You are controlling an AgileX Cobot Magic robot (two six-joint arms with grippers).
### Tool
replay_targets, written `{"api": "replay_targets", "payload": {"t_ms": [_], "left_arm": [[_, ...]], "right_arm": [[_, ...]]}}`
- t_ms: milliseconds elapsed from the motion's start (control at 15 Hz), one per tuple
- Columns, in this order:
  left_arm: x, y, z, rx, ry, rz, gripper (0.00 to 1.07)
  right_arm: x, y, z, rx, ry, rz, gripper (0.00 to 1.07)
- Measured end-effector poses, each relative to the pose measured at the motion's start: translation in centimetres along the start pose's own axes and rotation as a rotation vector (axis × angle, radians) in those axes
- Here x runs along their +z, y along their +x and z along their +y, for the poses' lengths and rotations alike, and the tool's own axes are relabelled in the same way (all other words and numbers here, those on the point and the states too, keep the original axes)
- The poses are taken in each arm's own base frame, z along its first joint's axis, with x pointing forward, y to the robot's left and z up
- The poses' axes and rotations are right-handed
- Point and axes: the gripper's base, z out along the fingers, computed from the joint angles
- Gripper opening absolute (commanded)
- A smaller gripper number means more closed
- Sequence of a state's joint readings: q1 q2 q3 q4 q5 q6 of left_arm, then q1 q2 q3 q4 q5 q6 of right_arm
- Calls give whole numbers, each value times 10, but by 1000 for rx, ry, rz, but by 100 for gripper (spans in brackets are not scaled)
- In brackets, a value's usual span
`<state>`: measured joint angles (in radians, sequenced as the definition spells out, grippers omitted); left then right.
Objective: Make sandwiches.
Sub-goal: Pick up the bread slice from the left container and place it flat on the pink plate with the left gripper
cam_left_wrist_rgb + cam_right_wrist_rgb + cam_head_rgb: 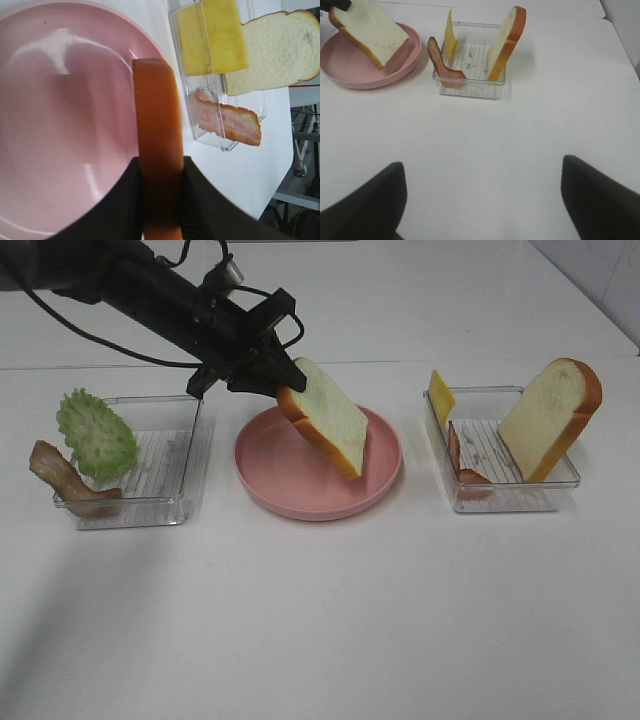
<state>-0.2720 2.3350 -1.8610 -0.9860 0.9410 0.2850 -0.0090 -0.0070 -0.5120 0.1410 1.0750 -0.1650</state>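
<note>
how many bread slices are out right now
2. The first bread slice is held tilted over the pink plate by the left gripper; the second bread slice leans in the right clear tray. None looks hidden.

No text, label, brand, number or sign can be read on anything in any of the three views.

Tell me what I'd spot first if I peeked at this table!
First, the black left gripper pinching a toy bread slice, tilted over the round pink plate in the middle. Next, the frilly green lettuce leaf leaning in the left tray with a bacon strip draped over its edge. In the right tray, a second bread slice stands upright near a yellow cheese slice.
</note>
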Motion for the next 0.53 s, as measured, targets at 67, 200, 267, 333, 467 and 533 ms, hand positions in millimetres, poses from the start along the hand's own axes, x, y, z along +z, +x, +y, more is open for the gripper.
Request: {"api": "replay_targets", "payload": {"t_ms": [67, 200, 267, 333, 467, 533], "left_arm": [[5, 0, 4, -16, 7, 0, 0], [10, 1, 9, -26, 6, 7, 0], [11, 1, 11, -30, 6, 10, 0], [14, 2, 12, -31, 5, 14, 0], [17, 4, 11, -32, 6, 20, 0], [22, 6, 9, -32, 9, 28, 0]], "right_arm": [[0, 0, 0, 0, -1, 0, 79], [0, 0, 0, 1, -2, 0, 79], [0, 0, 0, 1, -2, 0, 79], [0, 0, 0, 1, -2, 0, 79], [0, 0, 0, 1, -2, 0, 79], [0, 0, 0, 1, -2, 0, 79]]}}
